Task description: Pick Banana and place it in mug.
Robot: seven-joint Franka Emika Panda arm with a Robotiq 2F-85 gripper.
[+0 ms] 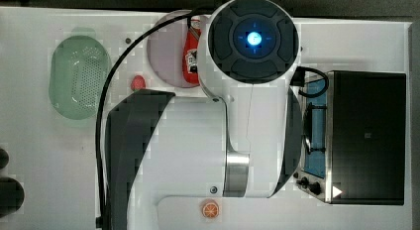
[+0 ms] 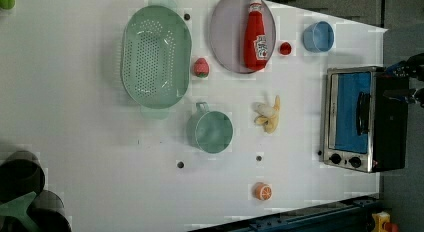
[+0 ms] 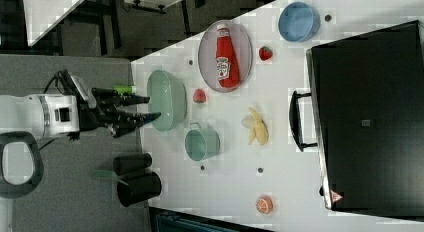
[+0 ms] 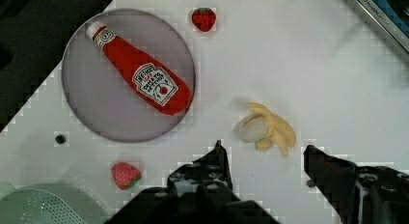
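Best to come straight down over the banana (image 4: 266, 130), lying on the table (image 2: 100, 142) between mug (image 2: 212, 132) and toaster oven (image 2: 360, 117), straddling its curved middle before closing. High above the scene, pointing down, gripper (image 4: 263, 154) with fingers apart, holding nothing.

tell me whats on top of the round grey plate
A red ketchup bottle lies on its side on the grey plate, white cap toward the rim. Nothing else sits on it. The plate surface under the bottle is covered.
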